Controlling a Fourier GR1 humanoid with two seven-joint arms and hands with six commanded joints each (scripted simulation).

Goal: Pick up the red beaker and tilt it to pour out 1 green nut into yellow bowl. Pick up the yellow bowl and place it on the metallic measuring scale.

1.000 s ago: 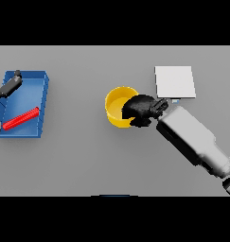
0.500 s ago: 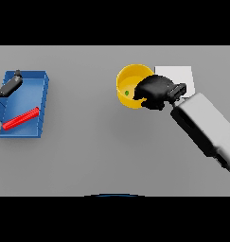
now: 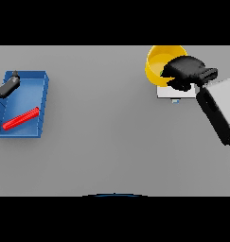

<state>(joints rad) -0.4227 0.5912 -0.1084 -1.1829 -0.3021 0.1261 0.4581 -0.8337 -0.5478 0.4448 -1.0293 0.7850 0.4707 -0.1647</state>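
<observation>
The yellow bowl (image 3: 156, 64) is held by the right hand (image 3: 185, 71) at the far right of the table (image 3: 111, 151), close to the top edge of the view. The dark fingers are curled over the bowl's near rim, so that the rim is pinched between fingers and thumb. The bowl is seen over the scale (image 3: 175, 92), whose pale plate is partly covered by the bowl and the hand; whether the bowl is resting on the plate or is held above it cannot be told. A speck of green is glimpsed inside the bowl beside the fingers, too small to be named with certainty.

The white and grey right forearm is stretched from the right edge up to the hand.

At the far left a blue tray (image 3: 43, 94) is set on the table. The red beaker (image 3: 21, 118) is laid on its side in the tray, slanted, with one end higher toward the right. The left hand (image 3: 7, 86) is seen at the left edge, over the tray's far corner, and is well apart from the beaker; whether its fingers are spread or curled cannot be told.
</observation>
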